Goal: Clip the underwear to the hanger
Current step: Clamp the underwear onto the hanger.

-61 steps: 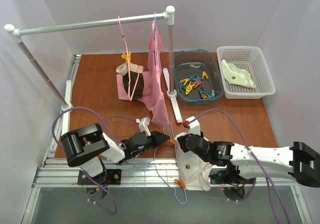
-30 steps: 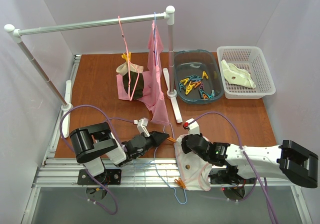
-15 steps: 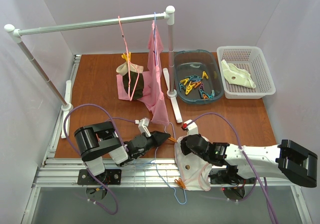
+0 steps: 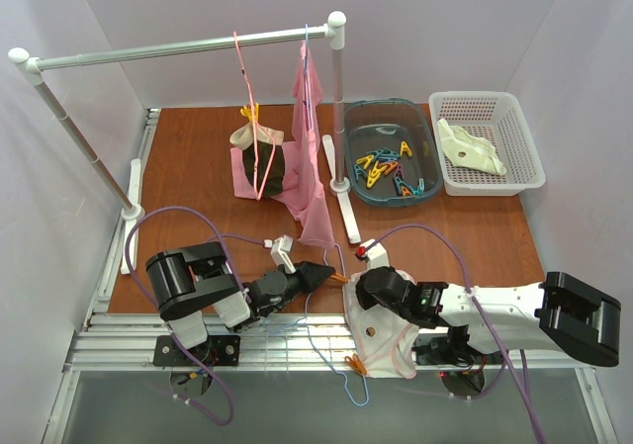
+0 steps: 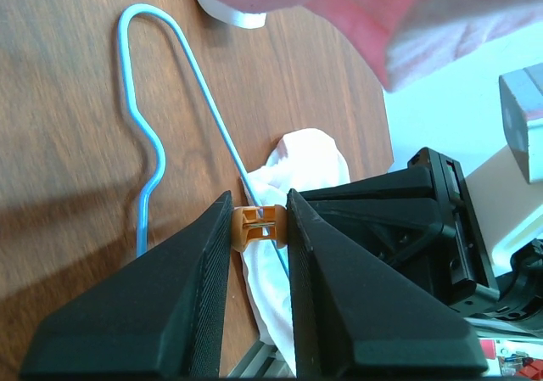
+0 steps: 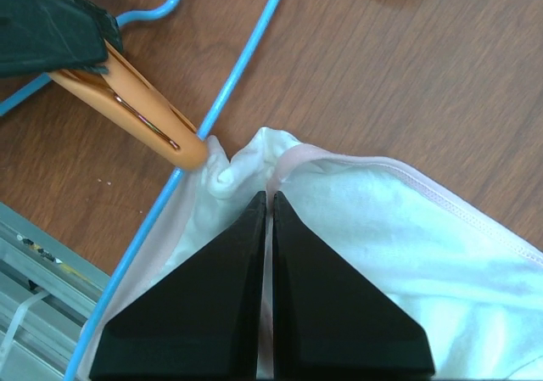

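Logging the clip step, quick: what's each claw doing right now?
Left claw: closed on the orange clothespin, at the hanger wire.
Right claw: closed, tips on the underwear, nothing visibly gripped.

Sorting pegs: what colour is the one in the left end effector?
The peg is orange; clearest in the left wrist view.

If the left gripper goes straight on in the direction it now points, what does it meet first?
The orange clip held in the left gripper would first meet the hanger, then the bunched corner of the underwear right behind it; they may already touch.
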Available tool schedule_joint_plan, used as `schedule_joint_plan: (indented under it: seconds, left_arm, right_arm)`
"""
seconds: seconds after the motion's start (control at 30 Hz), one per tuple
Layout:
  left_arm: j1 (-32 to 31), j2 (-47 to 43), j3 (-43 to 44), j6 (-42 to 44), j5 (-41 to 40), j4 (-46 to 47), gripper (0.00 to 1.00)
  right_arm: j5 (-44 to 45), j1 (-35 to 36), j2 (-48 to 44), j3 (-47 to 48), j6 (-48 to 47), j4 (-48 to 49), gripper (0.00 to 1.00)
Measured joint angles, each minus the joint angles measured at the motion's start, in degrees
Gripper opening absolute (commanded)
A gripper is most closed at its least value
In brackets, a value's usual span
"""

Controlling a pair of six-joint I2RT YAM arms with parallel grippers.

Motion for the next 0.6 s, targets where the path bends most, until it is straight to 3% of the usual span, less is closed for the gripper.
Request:
schedule_joint_plan:
  seconds: [0.47,0.6]
  left_arm:
    - [-0.44,1.38,1.38,-0.02,0.85,0.26,0.23]
    - [-0.74,1.38,1.36,-0.04,0.81,0.31,0.13]
  right_arm:
    - [-1.05,0.0,2.51,2.21,-1.4,0.0,0.01]
    - [-1.31,0.0,3.48,2.51,-1.49,0.02,0.01]
